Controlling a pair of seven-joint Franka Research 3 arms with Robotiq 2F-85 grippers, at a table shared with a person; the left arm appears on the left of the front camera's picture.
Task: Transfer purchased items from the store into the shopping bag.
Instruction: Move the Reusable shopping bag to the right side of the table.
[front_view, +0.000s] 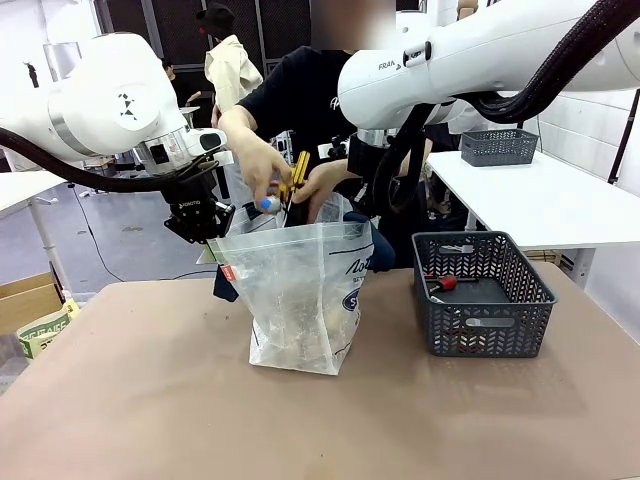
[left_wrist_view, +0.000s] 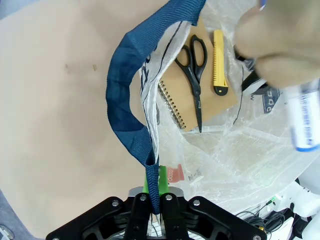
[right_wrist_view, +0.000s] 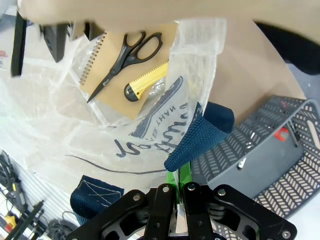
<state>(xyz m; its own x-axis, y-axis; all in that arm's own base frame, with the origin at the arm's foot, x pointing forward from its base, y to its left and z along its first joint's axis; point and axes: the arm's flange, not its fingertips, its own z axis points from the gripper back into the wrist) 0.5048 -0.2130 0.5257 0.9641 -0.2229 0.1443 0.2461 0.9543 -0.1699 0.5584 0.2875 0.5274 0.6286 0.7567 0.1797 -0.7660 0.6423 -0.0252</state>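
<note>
The front view has the translucent clear plastic shopping bag (front_view: 300, 300) with navy lettering standing upright at the middle of the tan table (front_view: 130, 400), its mouth pulled wide. Down inside it lie a brown spiral notebook (left_wrist_view: 210, 105), black scissors (left_wrist_view: 194, 65) and a yellow utility knife (left_wrist_view: 219, 62).

To me the bag looks soft and floppy. Its thin film would crumple and slide under a pinch, and the scissor tips could pierce it, so the woven navy handles are the sound place to take hold. Both claws are there: the left gripper (left_wrist_view: 152, 182) is pressed together on the left handle strap (left_wrist_view: 122, 100), and the right gripper (right_wrist_view: 178, 175) pinches the right handle strap (right_wrist_view: 200, 135).

From the far side a person's hand (front_view: 262, 170) hovers over the mouth with a white tube with blue trim (left_wrist_view: 302, 120). Just to the right of the bag stands the dark grey lattice plastic basket (front_view: 482, 325), with a small red item (front_view: 445, 283) on its floor.
</note>
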